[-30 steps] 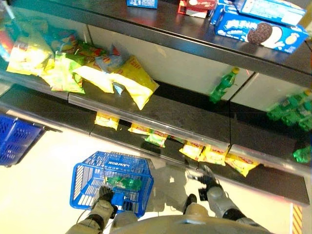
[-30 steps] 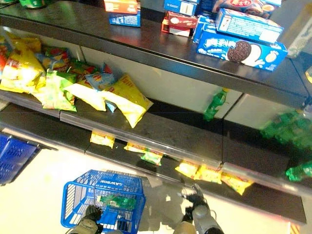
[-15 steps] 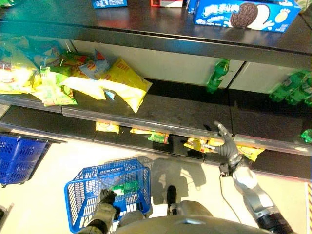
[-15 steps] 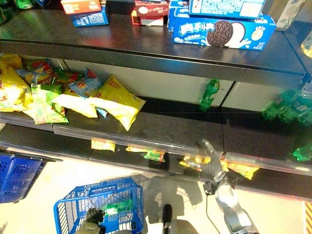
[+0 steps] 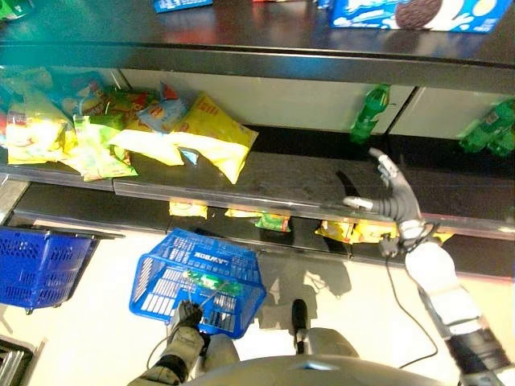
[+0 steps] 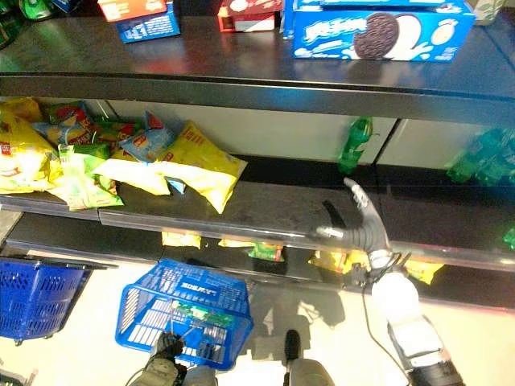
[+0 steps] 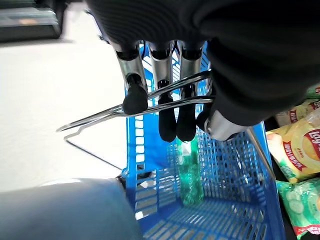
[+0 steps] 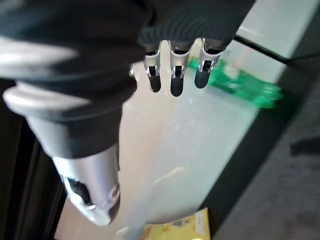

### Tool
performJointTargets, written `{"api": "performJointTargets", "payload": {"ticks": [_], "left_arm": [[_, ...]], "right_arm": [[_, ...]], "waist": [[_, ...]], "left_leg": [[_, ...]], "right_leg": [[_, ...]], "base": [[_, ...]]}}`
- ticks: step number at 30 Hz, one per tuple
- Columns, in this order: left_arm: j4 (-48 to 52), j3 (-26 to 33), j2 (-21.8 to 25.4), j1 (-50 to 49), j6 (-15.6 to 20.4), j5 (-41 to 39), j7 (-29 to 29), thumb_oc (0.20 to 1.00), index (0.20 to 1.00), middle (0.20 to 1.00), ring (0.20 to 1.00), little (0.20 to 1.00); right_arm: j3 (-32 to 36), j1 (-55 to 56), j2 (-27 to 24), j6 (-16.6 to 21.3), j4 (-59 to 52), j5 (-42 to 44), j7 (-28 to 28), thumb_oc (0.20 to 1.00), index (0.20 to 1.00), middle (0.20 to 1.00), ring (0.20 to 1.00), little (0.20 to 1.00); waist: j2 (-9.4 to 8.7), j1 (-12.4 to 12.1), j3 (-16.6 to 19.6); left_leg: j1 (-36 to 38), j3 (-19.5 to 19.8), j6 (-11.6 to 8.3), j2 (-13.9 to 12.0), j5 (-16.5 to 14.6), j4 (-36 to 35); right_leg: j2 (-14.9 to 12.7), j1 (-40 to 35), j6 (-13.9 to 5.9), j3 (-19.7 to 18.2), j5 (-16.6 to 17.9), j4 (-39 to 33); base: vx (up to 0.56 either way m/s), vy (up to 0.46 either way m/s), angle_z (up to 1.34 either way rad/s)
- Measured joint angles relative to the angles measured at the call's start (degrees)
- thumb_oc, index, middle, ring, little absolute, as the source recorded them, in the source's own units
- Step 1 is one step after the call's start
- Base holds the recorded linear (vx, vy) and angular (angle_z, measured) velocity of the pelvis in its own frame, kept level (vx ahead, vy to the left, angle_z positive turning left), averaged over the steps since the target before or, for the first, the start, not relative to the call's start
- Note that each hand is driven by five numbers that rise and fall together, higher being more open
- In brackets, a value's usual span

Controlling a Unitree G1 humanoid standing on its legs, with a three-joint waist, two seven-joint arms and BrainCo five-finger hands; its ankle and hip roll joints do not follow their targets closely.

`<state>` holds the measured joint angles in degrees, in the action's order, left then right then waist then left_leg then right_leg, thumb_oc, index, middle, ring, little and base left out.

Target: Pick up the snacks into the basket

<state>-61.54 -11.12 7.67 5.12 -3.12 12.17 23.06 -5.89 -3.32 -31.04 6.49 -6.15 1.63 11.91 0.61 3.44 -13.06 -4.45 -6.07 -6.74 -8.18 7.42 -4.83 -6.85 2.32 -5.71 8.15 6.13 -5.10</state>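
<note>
Dark shop shelves (image 6: pixel 241 205) run across the scene in tiers above a pale floor. On the middle shelf a pile of yellow and green snack bags (image 6: pixel 121 161) is heaped toward its left end, with the largest yellow bag (image 6: pixel 205 169) lying nearest the shelf's bare middle. A green bottle (image 6: pixel 354 145) stands at the back of that shelf toward the right. More small yellow packets (image 5: pixel 189 209) are seen along the front edge of the lowest shelf.

The blue basket (image 5: pixel 201 281) hangs below the shelves from its wire handle (image 7: pixel 165 97), around which the fingers of the left hand (image 7: pixel 160 95) are curled. A green bottle (image 7: pixel 190 175) lies inside it; no snack bag is seen in it yet.

The right hand (image 6: pixel 362 229) is raised over the front edge of the middle shelf with fingers spread and straight, holding nothing, well apart from the snack pile.

Several risks are judged from this. A long sideways reach toward the pile is needed, and the shelf above could be struck by the arm. The standing bottle could be toppled if the hand is carried too far back. A slick, puffed bag may slip from a loose pinch, or neighbouring bags may be dragged off the front edge. The hanging basket could swing or tilt, so that a released bag misses it.
</note>
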Motion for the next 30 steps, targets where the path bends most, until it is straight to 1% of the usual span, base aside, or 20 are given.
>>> {"api": "performJointTargets", "payload": {"ticks": [1,2,3,4,5,7,8,9,10,11,12,13,15,17,18,21,24,28,30], "left_arm": [[1.2,-1.2,1.4,0.5,0.1,0.5,0.0,0.200,0.200,0.200,0.200,0.200],[1.4,-1.8,2.2,1.8,0.1,0.7,-0.1,0.200,0.200,0.200,0.200,0.200],[2.3,-2.5,3.4,4.7,0.2,0.7,0.0,0.200,0.200,0.200,0.200,0.200],[2.9,-2.7,3.9,6.0,0.1,0.6,-0.1,0.200,0.200,0.200,0.200,0.200],[3.8,-2.9,4.5,6.7,0.1,0.6,0.0,0.200,0.200,0.200,0.200,0.200],[5.5,-2.9,5.4,7.6,0.1,0.5,0.3,0.200,0.200,0.200,0.200,0.200],[7.9,-3.6,6.9,7.7,0.2,0.5,1.1,0.200,0.200,0.200,0.200,0.200],[8.5,-3.6,7.3,8.1,0.4,0.3,1.4,0.200,0.200,0.200,0.200,0.200],[8.6,-3.5,7.5,9.8,0.7,-0.6,1.7,0.200,0.200,0.200,0.200,0.200],[8.6,-3.4,7.4,10.3,0.8,-0.6,1.8,0.200,0.200,0.200,0.200,0.200],[9.1,-3.3,7.6,10.2,1.2,-1.7,2.0,0.200,0.200,0.200,0.200,0.200],[8.9,-3.6,8.2,11.0,2.0,-3.7,2.0,0.200,0.200,0.200,0.200,0.200],[10.6,-3.5,8.6,11.4,2.6,-5.4,2.0,0.200,0.200,0.200,0.200,0.200],[12.9,-3.5,8.9,11.7,3.1,-7.9,2.0,0.200,0.200,0.200,0.200,0.200],[13.6,-3.6,8.7,11.8,3.6,-9.7,2.0,0.200,0.200,0.200,0.200,0.200],[14.8,-3.7,8.8,11.8,4.1,-11.8,2.2,0.200,0.200,0.200,0.200,0.200],[16.9,-6.1,9.8,12.0,4.2,-13.1,2.4,0.200,0.200,0.200,0.200,0.200],[17.9,-6.6,9.7,12.4,4.6,-13.0,2.5,0.200,0.200,0.200,0.200,0.200],[17.7,-8.5,9.8,12.5,4.7,-13.0,3.0,0.200,0.200,0.200,0.200,0.200]], "right_arm": [[-4.0,-6.2,0.2,-1.4,4.6,-0.3,1.4,1.000,1.000,1.000,1.000,1.000],[-5.1,-9.1,0.3,-2.0,6.3,-0.5,1.6,1.000,1.000,1.000,1.000,1.000],[-5.8,-14.3,1.1,-2.6,9.1,-0.5,2.8,1.000,1.000,1.000,1.000,1.000],[-6.8,-17.0,1.2,-3.1,10.8,-0.5,3.0,1.000,1.000,1.000,1.000,1.000],[-8.7,-20.4,1.3,-3.9,13.2,-0.5,3.5,1.000,1.000,1.000,1.000,1.000],[-11.5,-26.2,1.5,-4.9,16.9,-0.4,4.1,1.000,1.000,1.000,1.000,1.000],[-14.4,-32.5,1.4,-5.7,21.2,-0.4,4.6,1.000,1.000,1.000,1.000,1.000],[-15.2,-35.6,1.3,-6.1,23.8,-0.5,5.0,1.000,1.000,1.000,1.000,1.000],[-15.2,-39.8,0.3,-7.8,27.8,-0.4,5.4,1.000,1.000,1.000,1.000,1.000],[-14.0,-40.1,0.2,-8.4,27.8,-0.4,6.0,1.000,1.000,1.000,1.000,1.000],[-14.4,-41.4,0.2,-8.5,29.4,-0.4,6.3,1.000,1.000,1.000,1.000,1.000],[-17.1,-47.2,-0.6,-9.5,36.2,-0.3,6.7,1.000,1.000,1.000,1.000,1.000],[-16.2,-49.1,-1.0,-9.7,37.4,-0.3,7.4,1.000,1.000,1.000,1.000,1.000],[-17.4,-51.7,-1.4,-9.9,39.6,-0.3,7.4,1.000,1.000,1.000,1.000,1.000],[-17.8,-53.0,-1.4,-9.9,41.3,-0.3,7.5,1.000,1.000,1.000,1.000,1.000],[-18.3,-55.8,-1.6,-10.0,43.1,-0.3,7.6,1.000,1.000,1.000,1.000,1.000],[-20.4,-61.7,-1.8,-9.9,48.4,-0.3,8.5,1.000,1.000,1.000,1.000,1.000],[-20.8,-64.5,-2.0,-9.4,52.4,0.3,9.1,1.000,1.000,1.000,1.000,1.000],[-21.3,-66.9,-1.0,-8.8,57.0,1.0,9.9,1.000,1.000,1.000,1.000,1.000]], "waist": [[-1.88,-0.4,-0.1],[-2.47,-0.9,-0.3],[-3.74,-2.9,-1.7],[-4.08,-4.4,-3.0],[-4.27,-5.0,-4.0],[-4.35,-7.6,-6.5],[-4.91,-7.9,-9.1],[-5.11,-8.3,-10.4],[-5.42,-8.8,-12.0],[-5.63,-9.4,-12.5],[-5.98,-10.1,-12.8],[-6.74,-10.1,-13.4],[-7.12,-10.5,-13.8],[-7.51,-10.4,-14.6],[-7.53,-10.3,-14.7],[-7.75,-10.5,-15.4],[-7.79,-10.5,-15.4],[-7.77,-10.6,-15.5],[-7.75,-10.6,-15.5]], "left_leg": [[-1.8,0.0,1.17,2.0,0.7,-0.1],[-2.7,-0.2,1.78,2.8,0.9,-0.1],[-4.8,0.0,2.54,4.0,1.6,-0.1],[-5.6,0.3,2.79,4.5,1.8,0.0],[-6.2,0.3,2.88,4.7,1.8,0.0],[-6.7,0.5,2.94,4.9,1.9,0.1],[-7.9,0.7,2.81,4.7,1.7,0.7],[-8.6,1.0,2.79,4.7,1.7,1.0],[-9.7,1.4,2.79,4.5,1.8,1.3],[-10.1,1.7,2.79,4.5,1.9,1.2],[-10.3,1.8,2.79,4.5,1.9,1.2],[-11.3,1.7,2.74,4.5,1.8,1.6],[-12.6,2.0,2.68,4.3,1.9,1.6],[-13.4,2.6,2.61,4.1,1.9,1.6],[-13.9,3.0,2.59,4.0,1.9,1.6],[-14.5,3.3,2.53,4.0,2.0,1.5],[-16.6,3.5,2.40,4.1,2.2,2.0],[-18.3,4.7,2.05,3.9,2.9,2.3],[-18.6,5.0,1.95,3.8,3.0,2.3]], "right_leg": [[-2.0,2.4,-0.95,0.0,0.0,1.4],[-2.6,3.5,-1.20,-0.1,0.3,1.6],[-3.7,5.2,-2.09,0.1,0.8,1.6],[-4.1,5.7,-2.33,0.1,1.0,1.5],[-4.2,6.2,-2.55,0.1,1.2,1.4],[-4.2,6.3,-2.62,0.3,1.4,1.0],[-4.0,7.0,-2.46,0.5,1.6,0.9],[-4.0,7.3,-2.39,0.8,1.8,0.9],[-3.8,8.1,-2.28,1.0,2.0,0.7],[-3.7,8.3,-2.26,1.1,2.0,0.6],[-3.8,8.2,-2.26,1.1,2.0,0.4],[-3.7,8.9,-2.21,1.0,2.2,-0.1],[-3.5,10.0,-2.18,1.2,2.2,-0.1],[-3.3,10.5,-2.17,1.4,2.2,-0.1],[-3.2,10.8,-2.17,1.9,2.2,-0.1],[-3.1,11.2,-2.17,1.9,2.2,-0.1],[-3.1,12.9,-2.17,2.2,2.2,-0.1],[-2.5,13.8,-1.84,3.1,2.4,-0.1],[-2.3,14.0,-1.63,3.3,2.5,-0.1]], "base": [[-0.06,0.097,0.18],[-0.06,0.136,0.20],[-0.04,0.082,0.22],[-0.07,0.114,0.23],[-0.05,0.054,0.13],[-0.05,0.088,0.05],[-0.02,0.074,0.07],[-0.02,0.085,0.12],[0.00,0.060,0.13],[0.00,0.059,0.13],[0.01,0.050,0.05],[0.02,0.035,0.02],[0.04,0.029,0.03],[0.03,0.005,0.10],[0.00,-0.007,0.11],[-0.01,-0.009,0.05],[-0.01,-0.006,0.02],[0.00,0.004,0.10],[0.02,0.012,0.04]]}}
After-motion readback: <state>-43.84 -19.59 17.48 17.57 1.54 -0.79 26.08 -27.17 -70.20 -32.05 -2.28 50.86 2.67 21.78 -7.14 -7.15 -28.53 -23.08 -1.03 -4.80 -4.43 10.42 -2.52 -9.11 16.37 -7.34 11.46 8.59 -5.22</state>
